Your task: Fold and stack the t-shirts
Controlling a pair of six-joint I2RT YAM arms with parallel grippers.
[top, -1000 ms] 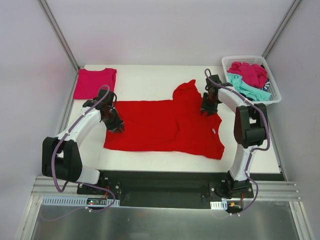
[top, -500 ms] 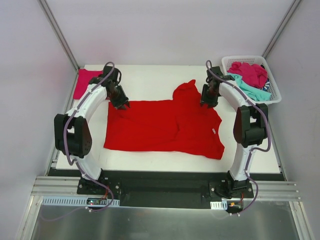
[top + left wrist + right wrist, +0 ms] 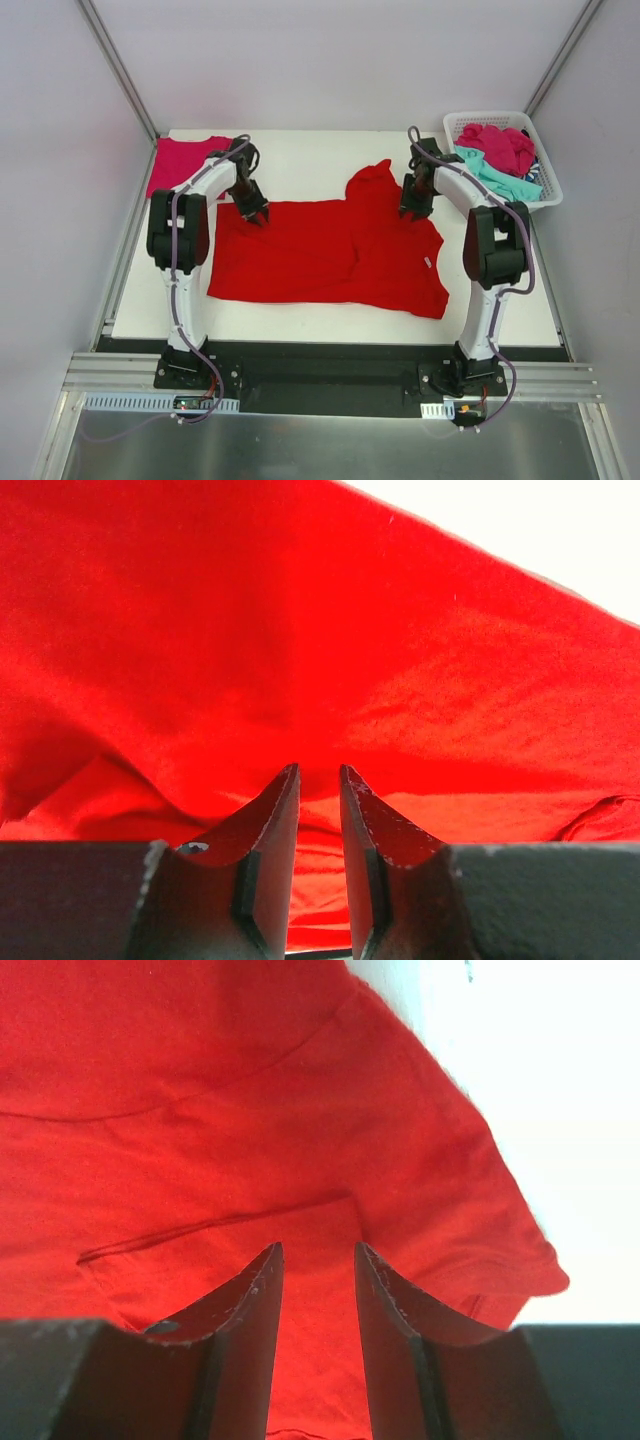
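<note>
A large red t-shirt (image 3: 330,255) lies spread across the middle of the table, with one sleeve sticking out toward the back. My left gripper (image 3: 254,213) is down at its back left corner. In the left wrist view its jaws (image 3: 318,768) stand a narrow gap apart, tips on creased red cloth (image 3: 300,610) that shows in the gap. My right gripper (image 3: 413,211) rests at the shirt's back right, beside the sleeve. Its jaws (image 3: 318,1246) stand wider, open over flat red cloth (image 3: 200,1140). A folded magenta-pink t-shirt (image 3: 180,165) lies at the back left.
A white lattice basket (image 3: 490,116) stands at the back right, holding a crumpled magenta t-shirt (image 3: 497,145) and a teal one (image 3: 495,180). Bare white table (image 3: 300,160) shows behind the red shirt. Metal frame posts rise at both back corners.
My left arm swung from the red shirt's left edge up to its back left corner. The right gripper shifted slightly toward the back. The red shirt has stayed much the same.
</note>
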